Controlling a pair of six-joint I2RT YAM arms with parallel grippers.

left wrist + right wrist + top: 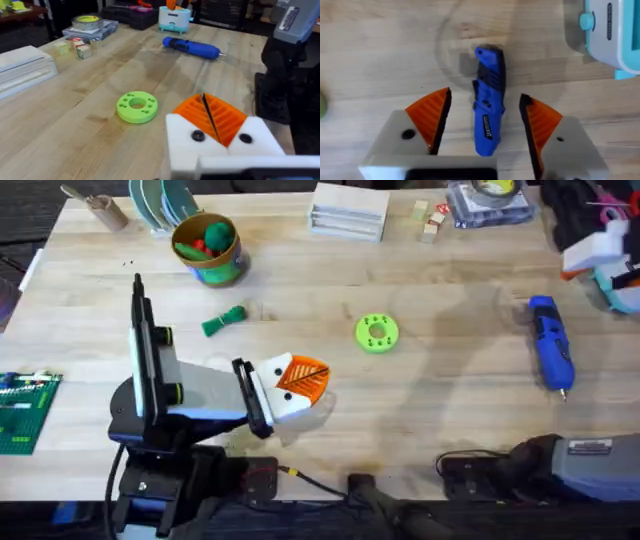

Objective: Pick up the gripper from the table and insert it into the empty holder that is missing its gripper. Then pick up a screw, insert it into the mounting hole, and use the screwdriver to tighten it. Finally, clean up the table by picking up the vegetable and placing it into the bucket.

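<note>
Near the worktop's left edge lies a green building-brick plate point(22, 412). Toward the far left corner stands the bucket point(210, 248), with its yellow-orange rim, holding a green and a red toy piece. Nearer the front from it, the vegetable point(224, 320) lies flat on the bare wood, well apart from the bucket. The left pincer point(298, 380) rests low over the worktop near the front edge, left of centre; in the left wrist view its orange ribbed pads point(220, 117) are pressed together with only a thin dark seam between them, so it is clenched on nothing. Just beyond it lies a flat green disc with holes point(377, 333), about mid-worktop. A white box point(349, 210) sits at the far edge. Toward the right edge the blue screwdriver point(551, 355) lies flat, metal tip pointing to the front. The right pincer point(485, 120) hovers over it, released, one orange pad point(431, 116) on each side of the blue body without touching it. A pale blue and white device point(615, 35) stands just beside the screwdriver's far end
</note>
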